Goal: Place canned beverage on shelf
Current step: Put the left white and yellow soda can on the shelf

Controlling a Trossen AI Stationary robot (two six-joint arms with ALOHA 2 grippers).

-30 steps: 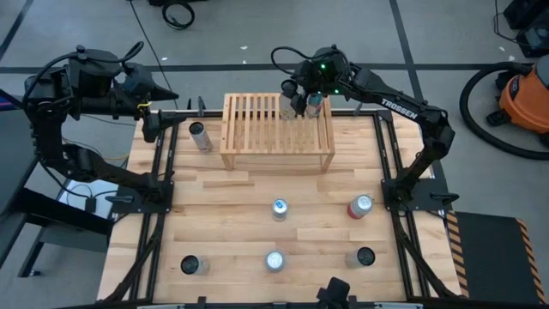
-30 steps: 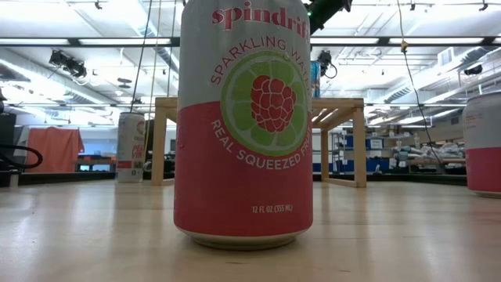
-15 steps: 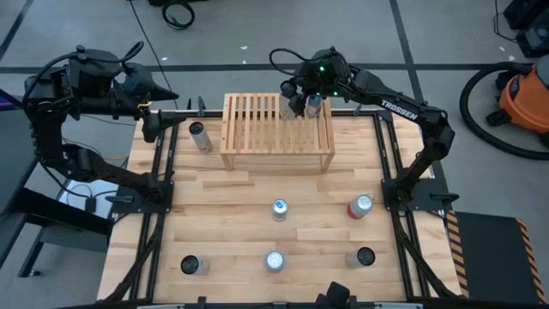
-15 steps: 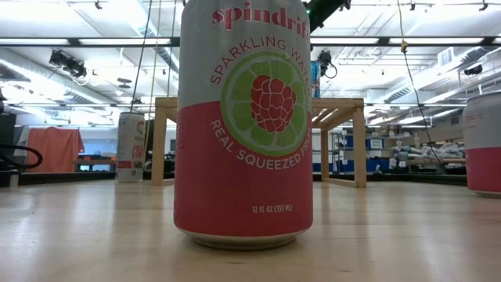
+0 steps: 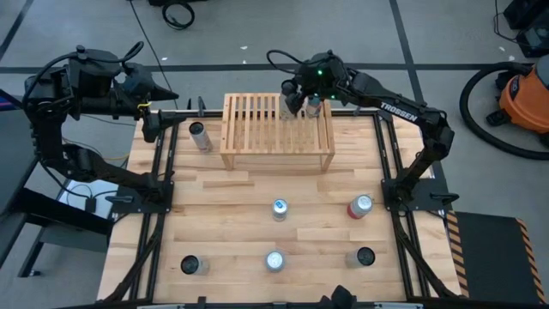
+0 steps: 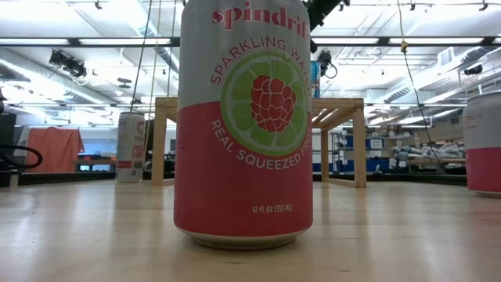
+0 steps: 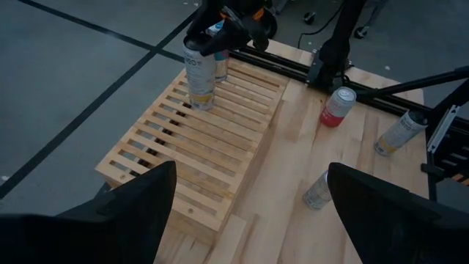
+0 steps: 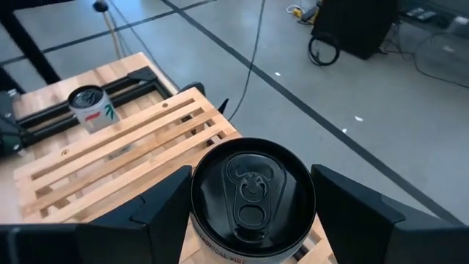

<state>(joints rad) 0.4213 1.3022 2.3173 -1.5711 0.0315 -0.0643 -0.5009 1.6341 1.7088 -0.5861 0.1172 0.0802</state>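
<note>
The room has a grey floor with dark lines, and a pale wood table sits in the middle of it. Far at the 9 o'clock side the left gripper waits off the table edge, its two fingers spread wide with nothing between them. Just inside that edge, at about 10 o'clock, one can stands alone on the table. Next comes the shelf, a slatted wood rack at 12 o'clock. On its far right corner stand two cans close together: the black-topped can and, just past it, a blue can. The right gripper is over that corner, and its fingers sit on both sides of the black-topped can, which stands straight up on the slats. I cannot tell if the fingers press the can or have let go a little. The can lies right between the jaws, its long way pointing up, so the right arm is much nearer than the left. Five more cans wait on the table toward 6 o'clock.
</note>
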